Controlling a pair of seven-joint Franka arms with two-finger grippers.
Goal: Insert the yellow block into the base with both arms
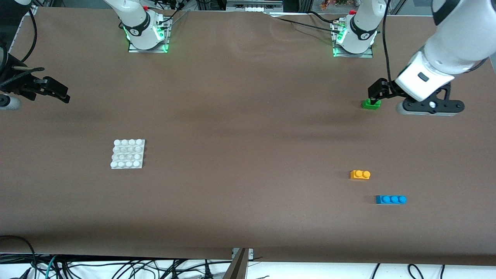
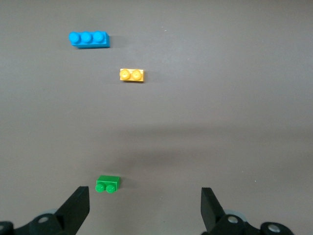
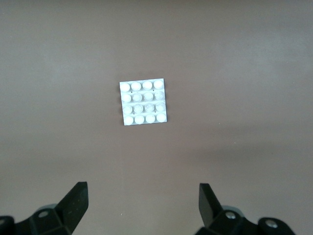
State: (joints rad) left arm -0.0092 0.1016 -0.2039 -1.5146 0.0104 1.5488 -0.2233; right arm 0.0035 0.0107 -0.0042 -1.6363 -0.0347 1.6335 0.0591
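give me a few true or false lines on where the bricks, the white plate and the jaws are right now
1. The yellow block sits on the base. False: it lies on the table, apart, toward the left arm's end.
2. The left gripper has open, empty jaws. True.
3. The blue brick lies nearer the front camera than the yellow block. True.
4. The right gripper holds the green brick. False: its jaws are open and empty.
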